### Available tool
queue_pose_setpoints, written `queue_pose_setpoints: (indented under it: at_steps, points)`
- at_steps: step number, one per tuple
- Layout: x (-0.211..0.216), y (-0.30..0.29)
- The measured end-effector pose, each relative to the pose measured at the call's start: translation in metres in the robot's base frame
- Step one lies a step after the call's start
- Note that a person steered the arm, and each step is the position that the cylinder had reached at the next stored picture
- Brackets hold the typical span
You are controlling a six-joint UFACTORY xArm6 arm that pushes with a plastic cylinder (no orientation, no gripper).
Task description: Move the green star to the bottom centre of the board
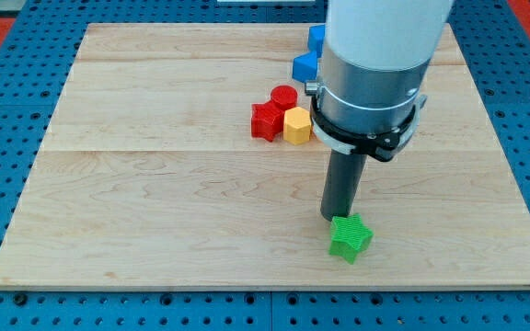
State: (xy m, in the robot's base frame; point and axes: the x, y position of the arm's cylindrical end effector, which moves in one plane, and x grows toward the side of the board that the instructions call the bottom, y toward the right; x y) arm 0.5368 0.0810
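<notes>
Green star (pixel 350 237) lies near the board's (pixel 155 230) bottom edge, right of the bottom centre. My tip (pixel 337 219) stands at the star's upper left edge, touching or just short of it; contact cannot be confirmed. The rod carries no fingers, so nothing opens, closes or holds.

Handling, by judgement: small, rigid, light block; likely slides readily on smooth wood and may spin if pushed on a point. Push its right flank, squarely.

Above the star: red star (pixel 266 120), red cylinder (pixel 284 96), yellow block (pixel 296 126), two blue blocks (pixel 305 65). No containers present.
</notes>
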Motion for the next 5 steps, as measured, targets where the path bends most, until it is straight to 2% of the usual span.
queue_pose_setpoints:
  at_steps: [1, 2, 3, 5]
  points:
    - [0.0, 0.055]
    - [0.012, 0.074]
    - [0.048, 0.045]
    - [0.051, -0.045]
